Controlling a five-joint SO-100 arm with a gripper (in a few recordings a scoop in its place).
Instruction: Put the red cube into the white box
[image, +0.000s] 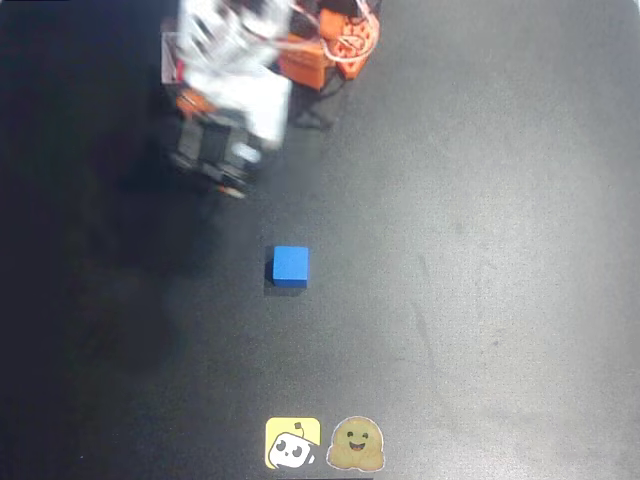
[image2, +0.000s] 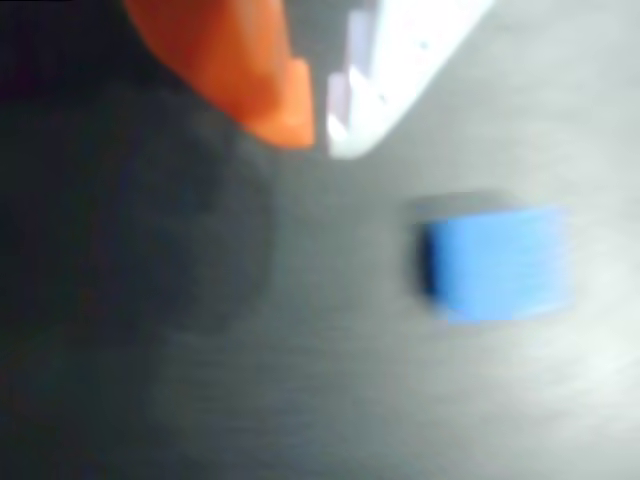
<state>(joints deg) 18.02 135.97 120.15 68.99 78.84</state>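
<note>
Hovering over the dark counter (image: 480, 250) at the upper left of the overhead view, the blurred arm carries its claw (image2: 318, 135) with the orange and white fingertips almost touching and nothing between them — pressed together. One blue cube (image: 290, 267) sits alone mid-counter, below and to the right of the claw in the wrist view. Two stickers — one yellow sticker (image: 292, 443), one tan sticker (image: 356, 444) — lie side by side at the bottom edge.

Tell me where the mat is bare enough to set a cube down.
Bare: the whole stretch right of the blue cube, and the band between it and the two stickers at the bottom edge. Crowded: the top left, where the arm and gripper hang over the mat.
</note>
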